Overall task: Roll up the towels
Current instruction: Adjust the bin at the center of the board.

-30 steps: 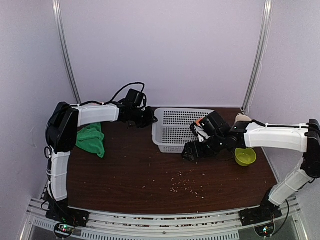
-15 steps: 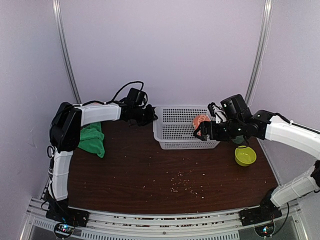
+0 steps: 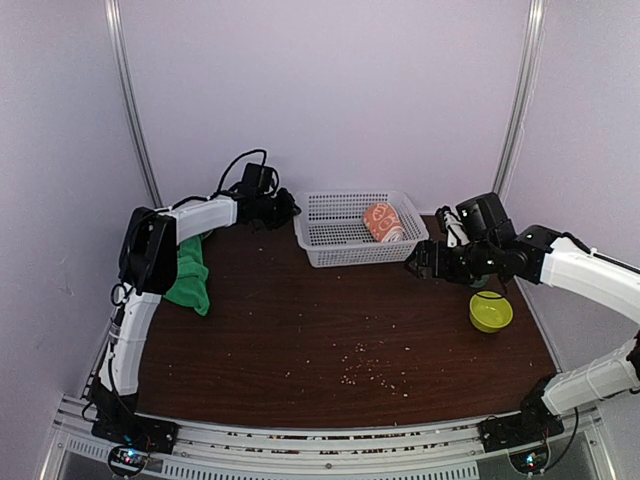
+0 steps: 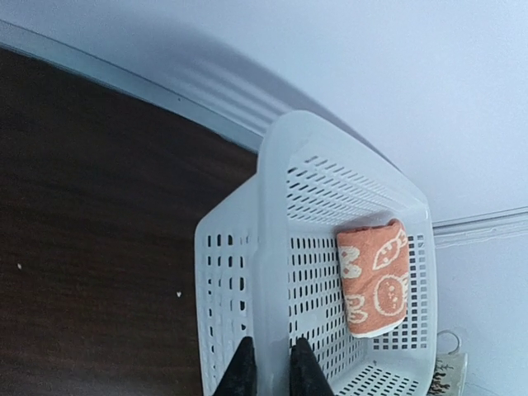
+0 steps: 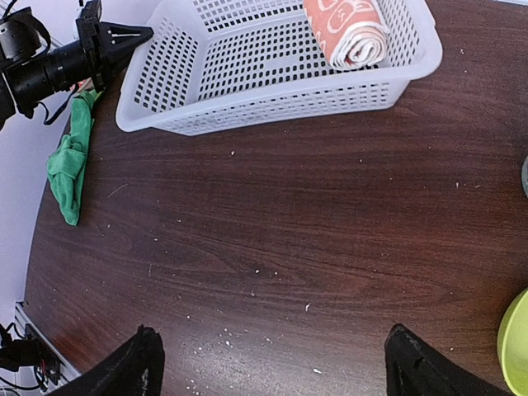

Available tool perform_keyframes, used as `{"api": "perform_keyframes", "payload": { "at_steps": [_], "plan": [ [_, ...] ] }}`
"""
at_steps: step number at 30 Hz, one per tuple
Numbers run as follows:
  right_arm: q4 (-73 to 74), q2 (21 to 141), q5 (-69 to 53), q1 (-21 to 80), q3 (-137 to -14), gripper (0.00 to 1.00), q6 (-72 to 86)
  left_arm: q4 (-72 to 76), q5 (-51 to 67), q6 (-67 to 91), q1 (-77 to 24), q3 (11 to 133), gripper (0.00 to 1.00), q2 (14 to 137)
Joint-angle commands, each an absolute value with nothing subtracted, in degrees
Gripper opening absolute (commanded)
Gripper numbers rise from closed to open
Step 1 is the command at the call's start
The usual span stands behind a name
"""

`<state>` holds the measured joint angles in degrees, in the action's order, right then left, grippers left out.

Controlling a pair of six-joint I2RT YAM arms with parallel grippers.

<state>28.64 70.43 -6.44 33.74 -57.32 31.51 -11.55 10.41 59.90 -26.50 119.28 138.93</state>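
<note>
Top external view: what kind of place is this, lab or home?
Most likely a lab test cell, not a home: plain pale walls and metal poles box in one dark table, both arms bolt to an aluminium rail, and the props look staged: white basket, green towel, yellow-green bowl.

I'm working in what looks like a robotics lab test cell: bare pale lilac wall panels (image 3: 330,90) box in a dark brown wood-grain table (image 3: 300,330), thin silver metal uprights (image 3: 130,100) run up the back corners, and my two white-and-black arms (image 3: 205,215) bolt to a slotted aluminium rail (image 3: 330,440) along the near edge.
</note>
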Motion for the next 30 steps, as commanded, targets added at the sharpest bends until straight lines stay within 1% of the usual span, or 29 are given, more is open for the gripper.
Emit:
{"api": "perform_keyframes", "payload": {
  "at_steps": [1,2,4,9,10,11,12,14,16,20,22,25,27,30],
  "plan": [
    [28.96,68.65,-4.94,33.23,-56.19,0.93,31.96,-9.83,13.92,58.65,-24.62,124.65,0.00,143.32],
    [29.06,68.64,-4.92,33.16,-56.06,0.93,31.99,-9.51,14.78,58.67,-24.32,124.98,0.05,143.71],
    [29.34,68.51,-4.94,33.05,-56.00,0.93,31.83,-9.65,15.65,58.30,-23.87,124.94,0.29,143.69],
    [29.28,68.20,-5.06,32.96,-56.00,0.93,31.89,-10.10,17.17,55.57,-23.63,121.19,0.65,138.37],
    [29.20,68.20,-5.12,32.98,-56.13,0.93,31.77,-10.07,17.59,55.08,-23.60,119.21,0.77,136.53],
    [29.18,68.20,-5.16,32.96,-56.14,0.93,31.66,-10.00,18.14,54.91,-23.56,116.94,0.94,134.07],
    [29.18,68.20,-5.03,32.96,-56.26,0.93,31.57,-8.41,19.05,54.91,-23.46,113.68,0.97,131.32],
    [28.92,67.96,-4.94,32.96,-56.42,0.93,31.35,-6.61,18.47,54.97,-23.25,105.04,0.98,123.34],
    [28.25,67.56,-4.90,32.96,-56.06,0.93,31.14,-7.18,14.61,54.25,-23.00,95.34,0.98,114.41],
    [26.83,67.09,-5.86,33.09,-54.72,0.92,31.09,-15.82,1.74,52.53,-22.61,76.85,0.98,96.74],
    [25.59,67.26,-7.03,33.39,-53.55,0.92,31.29,-20.60,-3.86,52.55,-22.54,69.80,0.98,90.84],
    [24.35,68.04,-7.11,35.01,-52.22,0.90,31.83,-25.40,-9.39,52.10,-22.46,61.88,0.95,86.56],
    [24.35,68.77,-6.37,36.45,-52.21,0.90,32.35,-27.00,-11.88,51.72,-22.50,59.69,0.91,86.02],
    [24.65,69.59,-5.05,38.23,-52.94,0.90,33.16,-28.92,-15.86,50.22,-22.61,59.45,0.91,88.95]
  ]
}}
